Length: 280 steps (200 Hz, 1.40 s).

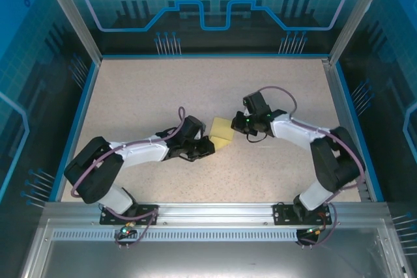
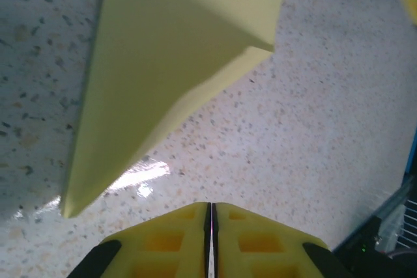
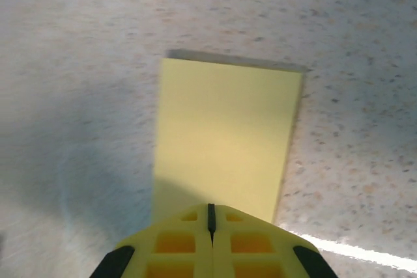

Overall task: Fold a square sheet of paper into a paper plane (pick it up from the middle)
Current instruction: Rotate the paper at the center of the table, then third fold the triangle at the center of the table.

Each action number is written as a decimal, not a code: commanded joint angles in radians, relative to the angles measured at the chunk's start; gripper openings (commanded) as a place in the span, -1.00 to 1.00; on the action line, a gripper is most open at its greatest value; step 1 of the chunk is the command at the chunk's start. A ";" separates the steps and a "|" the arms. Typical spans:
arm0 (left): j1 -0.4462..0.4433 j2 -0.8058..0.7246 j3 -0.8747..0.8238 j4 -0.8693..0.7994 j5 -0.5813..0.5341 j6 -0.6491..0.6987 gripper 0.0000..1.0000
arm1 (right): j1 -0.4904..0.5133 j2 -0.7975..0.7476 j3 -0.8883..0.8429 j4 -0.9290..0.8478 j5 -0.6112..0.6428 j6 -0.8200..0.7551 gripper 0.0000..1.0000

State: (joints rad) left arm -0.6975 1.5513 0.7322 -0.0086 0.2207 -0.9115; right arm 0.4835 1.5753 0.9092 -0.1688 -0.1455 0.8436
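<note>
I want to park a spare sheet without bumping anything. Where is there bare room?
The far half of the table, between the yellow paper and the back wall, is bare; so is the near strip between the two arm bases. The middle is crowded: left claw and right claw flank the paper.

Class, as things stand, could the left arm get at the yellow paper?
Probably yes: the paper lies just ahead of the left gripper with bare table between them, though its slightly open jaws must open wider first.
</note>
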 commanded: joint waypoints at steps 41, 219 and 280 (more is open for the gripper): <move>0.001 0.087 0.056 -0.003 -0.086 -0.008 -0.84 | 0.076 -0.048 -0.137 0.123 -0.141 -0.066 -1.00; 0.023 0.074 0.008 0.013 -0.080 -0.008 -0.86 | 0.192 0.207 -0.035 0.218 -0.143 0.017 -1.00; 0.034 0.101 0.015 -0.003 -0.098 0.004 -0.88 | 0.191 0.224 -0.036 0.222 -0.144 0.024 -1.00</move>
State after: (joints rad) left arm -0.6746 1.6356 0.7486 -0.0013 0.1272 -0.9176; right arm 0.6613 1.7763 0.8585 0.0391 -0.2710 0.8570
